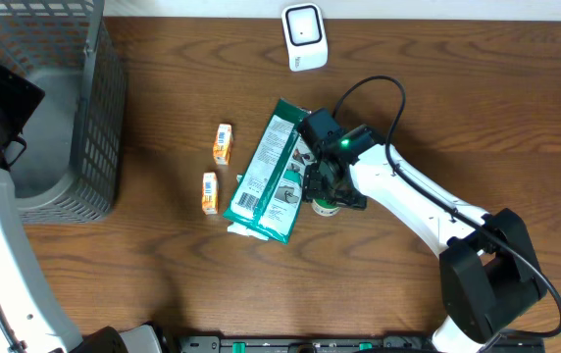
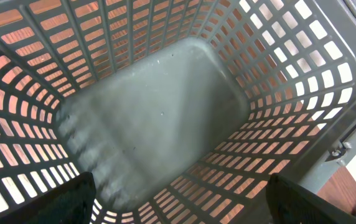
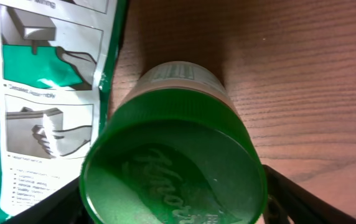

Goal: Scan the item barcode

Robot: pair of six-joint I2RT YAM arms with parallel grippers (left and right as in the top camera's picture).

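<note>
A jar with a green lid [image 3: 165, 168] and a pale label stands on the wooden table, its lid facing the right wrist camera. My right gripper [image 3: 172, 202] is down over it, one black finger against each side of the lid. From overhead only a bit of the jar [image 1: 325, 207] shows under that gripper [image 1: 328, 188]. The white barcode scanner [image 1: 304, 36] stands at the table's far edge. My left gripper [image 2: 178, 202] hangs open over the grey basket [image 2: 165, 112], nothing between its fingers.
A flat green and white pouch [image 1: 269, 169] lies just left of the jar, also in the right wrist view [image 3: 47, 93]. Two small orange boxes [image 1: 223, 143] [image 1: 210, 192] lie further left. The slotted grey basket [image 1: 89, 108] fills the left end.
</note>
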